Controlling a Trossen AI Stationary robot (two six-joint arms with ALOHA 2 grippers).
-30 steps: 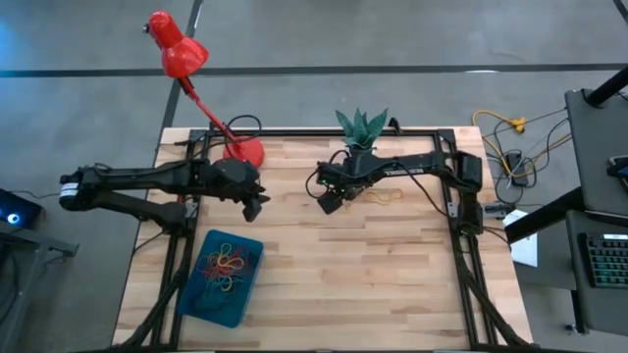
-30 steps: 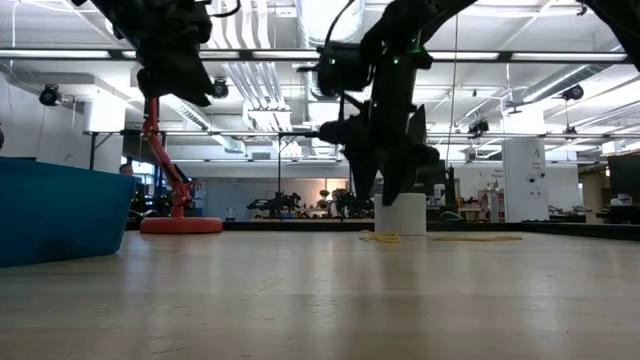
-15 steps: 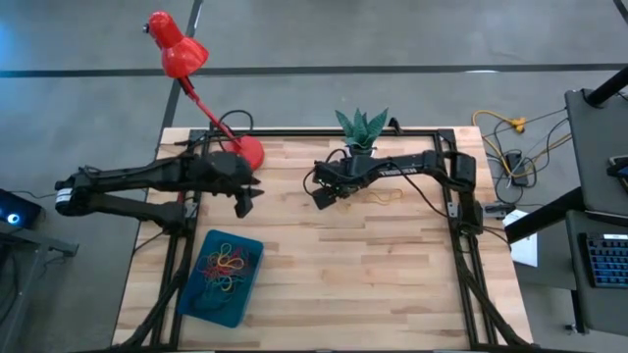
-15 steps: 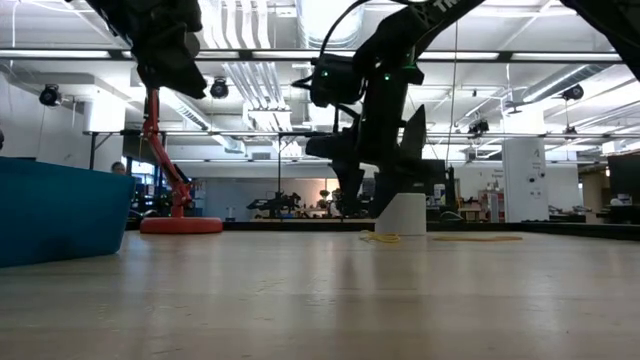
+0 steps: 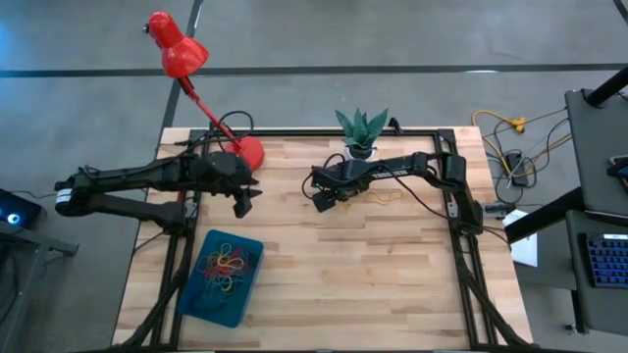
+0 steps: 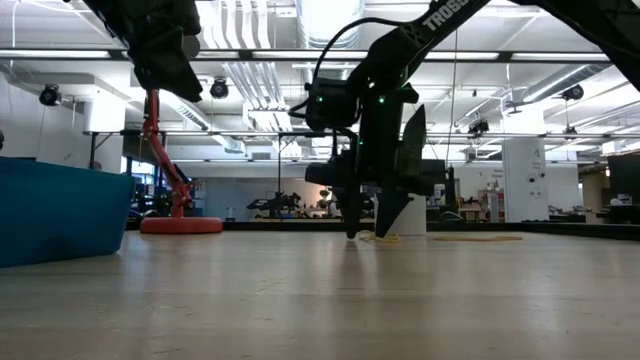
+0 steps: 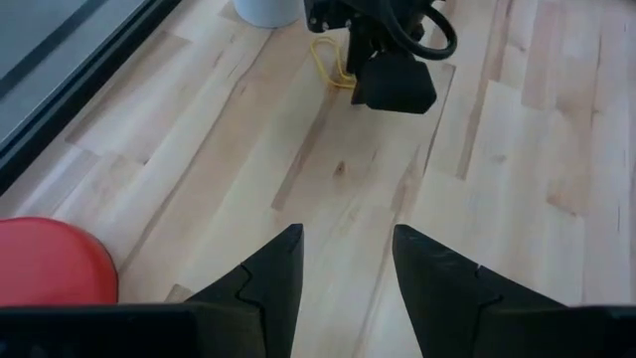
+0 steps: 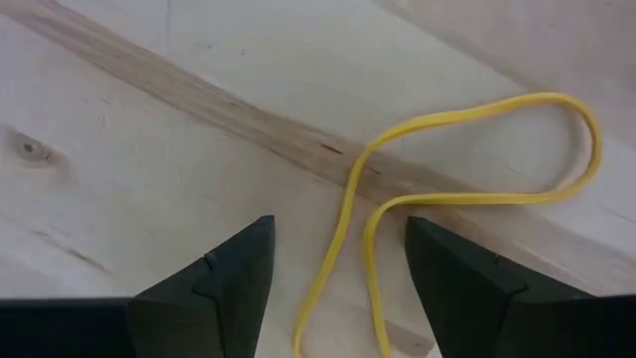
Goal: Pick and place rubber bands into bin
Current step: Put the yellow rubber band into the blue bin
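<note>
Rubber band (image 8: pixel 397 199), right gripper (image 8: pixel 338 264) straddling, "TROSS" lettering

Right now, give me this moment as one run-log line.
right gripper: open, low over yellow rubber band, fingers straddling it | left gripper: open, empty, raised near lamp base | bin: holds bands

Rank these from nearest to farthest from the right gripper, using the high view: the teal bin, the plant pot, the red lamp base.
From the right gripper:
1. Plant pot, just behind it at the table's far edge.
2. Red lamp base, far-left.
3. Teal bin, near-left corner.
</note>
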